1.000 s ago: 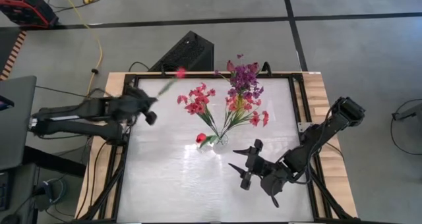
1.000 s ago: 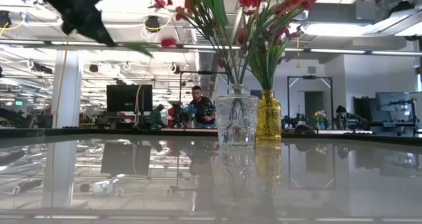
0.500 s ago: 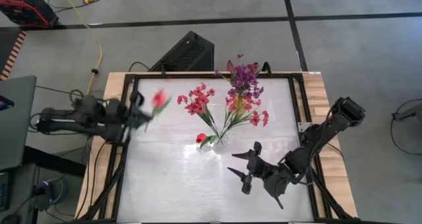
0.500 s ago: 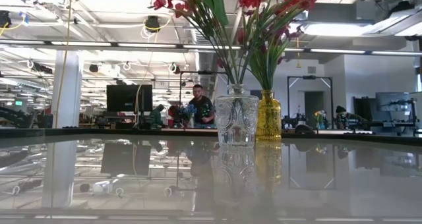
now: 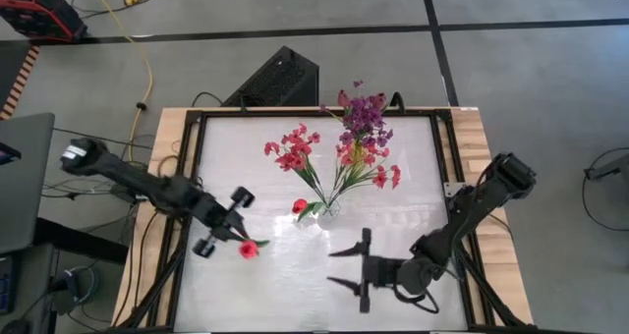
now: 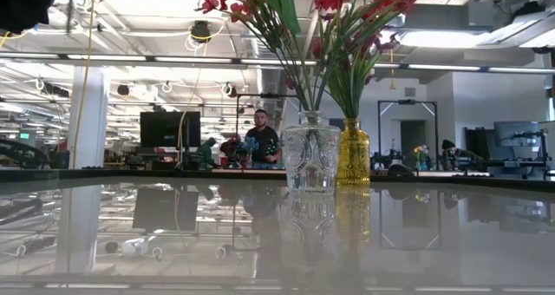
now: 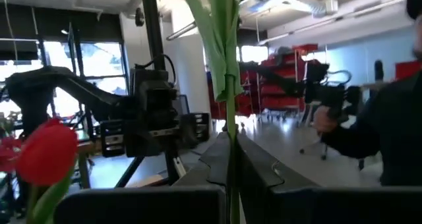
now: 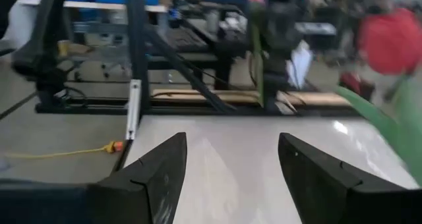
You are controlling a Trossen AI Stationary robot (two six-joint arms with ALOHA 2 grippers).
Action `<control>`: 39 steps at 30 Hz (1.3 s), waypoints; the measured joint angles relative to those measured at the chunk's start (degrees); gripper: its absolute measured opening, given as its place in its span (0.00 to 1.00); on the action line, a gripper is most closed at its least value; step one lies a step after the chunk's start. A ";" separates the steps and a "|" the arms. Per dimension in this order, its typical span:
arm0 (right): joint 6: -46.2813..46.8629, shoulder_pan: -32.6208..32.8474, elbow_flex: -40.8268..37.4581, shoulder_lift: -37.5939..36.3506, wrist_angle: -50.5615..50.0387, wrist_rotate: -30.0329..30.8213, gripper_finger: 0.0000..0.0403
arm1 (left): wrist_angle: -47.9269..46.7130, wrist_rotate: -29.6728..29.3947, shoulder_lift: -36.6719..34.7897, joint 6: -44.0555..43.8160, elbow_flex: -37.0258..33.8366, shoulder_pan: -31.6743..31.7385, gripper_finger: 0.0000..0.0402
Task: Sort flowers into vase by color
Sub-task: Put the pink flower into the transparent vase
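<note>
Holding a red tulip high over the table's left side

Reading this off my remote feed. Left gripper (image 5: 224,227) sits over the left part of the table (image 5: 295,275), its fingers clamped on a green stalk (image 7: 231,118); the left wrist view shows the stem pinched upright between them. The red tulip (image 5: 249,249) is at the gripper's near side, just beside it. The bud hangs well above the surface.

Right gripper (image 5: 346,266) hovers over the near-centre of the table, fingers (image 8: 158,174) spread wide apart, nothing between them. Its wrist view has the red bud blurred off to one side.

Clear vase (image 6: 310,159) stands mid-table with red sprays (image 5: 291,149) fanning out of it and another red bud (image 5: 300,206) low by its rim. Amber vase (image 6: 353,152) is behind it, toward the far edge, holding the purple cluster (image 5: 364,111). Some red blossoms (image 5: 386,176) lean out to the right between the two vases; I see them overhead but can't sort which vase they belong to.

A person (image 6: 260,139) sits in the room beyond the table.
</note>
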 joint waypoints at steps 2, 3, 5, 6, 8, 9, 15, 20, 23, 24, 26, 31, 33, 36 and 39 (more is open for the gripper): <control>-5.26 -0.67 0.00 2.50 5.85 -1.92 0.66 | 3.59 -1.41 5.96 1.65 1.37 -1.45 0.00; -7.90 -1.06 -0.01 3.69 8.91 -2.34 0.66 | 4.65 -1.50 8.73 1.95 2.05 -2.02 0.00; -12.85 -1.80 -0.02 5.74 15.34 -2.93 0.66 | 6.54 -1.55 14.08 2.26 4.02 -2.95 0.00; -15.18 -2.15 -0.02 6.75 18.35 -2.93 0.66 | 7.33 -1.55 16.24 2.28 4.86 -3.28 0.00; -18.47 -2.96 0.26 8.71 23.96 -2.95 0.66 | 7.73 -1.65 19.94 2.28 7.04 -3.62 0.00; -19.79 -3.29 0.59 9.64 25.79 -2.95 0.66 | 7.65 -1.66 21.53 2.25 7.94 -3.63 0.00; -24.71 -5.79 4.93 14.65 27.31 -3.39 0.66 | 7.64 -1.71 28.52 1.74 12.93 -3.60 0.00; -25.75 -6.94 8.52 16.73 27.58 -5.15 0.66 | 7.50 -3.38 31.38 1.19 15.21 -3.57 0.00; -25.11 -7.73 9.16 16.76 27.00 -8.89 0.66 | 6.90 -6.53 31.70 1.38 15.97 -3.55 0.00; -24.41 -8.11 9.18 16.75 27.03 -10.12 0.65 | 6.91 -7.65 31.70 1.49 16.06 -3.51 0.00; -23.90 -8.52 9.23 16.75 27.27 -11.32 0.63 | 6.86 -9.57 31.70 1.60 16.06 -3.50 0.00; -20.59 -9.65 9.46 16.70 27.56 -11.85 0.52 | 6.54 -11.88 31.68 1.33 16.04 -3.36 0.00; -19.85 -10.10 9.46 16.70 27.45 -11.84 0.44 | 6.48 -12.76 31.68 0.88 16.04 -3.31 0.00; -19.68 -10.38 9.46 16.68 27.07 -11.57 0.31 | 6.51 -12.69 31.68 0.86 16.04 -3.29 0.00; -19.10 -9.95 9.46 16.68 27.13 -8.88 0.16 | 6.69 -13.20 31.68 0.39 16.04 -3.32 0.00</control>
